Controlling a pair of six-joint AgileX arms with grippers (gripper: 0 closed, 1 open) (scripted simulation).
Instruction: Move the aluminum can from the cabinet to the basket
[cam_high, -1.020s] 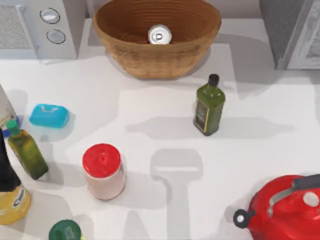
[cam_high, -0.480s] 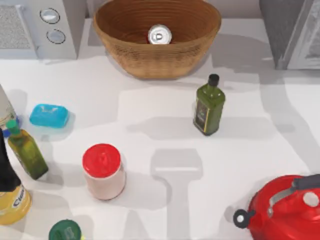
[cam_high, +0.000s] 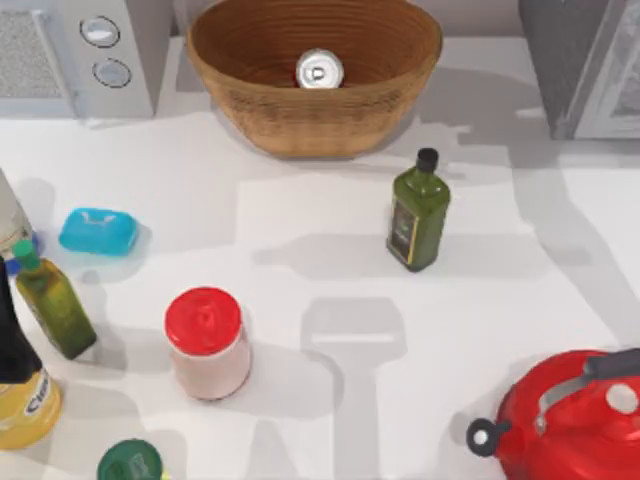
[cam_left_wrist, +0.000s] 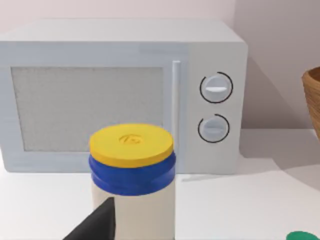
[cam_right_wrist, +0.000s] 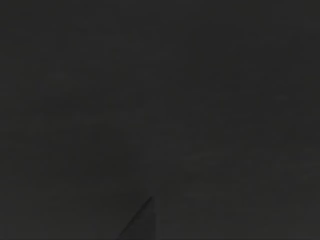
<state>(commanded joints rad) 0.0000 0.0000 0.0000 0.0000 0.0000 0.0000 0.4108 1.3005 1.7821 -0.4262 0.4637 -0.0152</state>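
The aluminum can (cam_high: 319, 70) stands upright inside the basket (cam_high: 300, 125) at the table's far middle, its silver top and pull tab facing up. The grey speckled cabinet (cam_high: 580, 60) sits at the far right corner. My left arm (cam_high: 12, 335) is a dark shape at the table's left edge, far from the basket. In the left wrist view a dark finger (cam_left_wrist: 95, 226) shows beside a yellow-lidded jar (cam_left_wrist: 132, 150). The right wrist view is dark.
A microwave (cam_high: 70, 50) stands at the far left. On the table are an olive oil bottle (cam_high: 418, 215), a red-lidded jar (cam_high: 207, 340), a red kettle (cam_high: 575, 420), a blue soap bar (cam_high: 98, 231) and a green bottle (cam_high: 55, 300).
A shadow on the table's right side has shifted. The can, the basket and the other things have stayed put.
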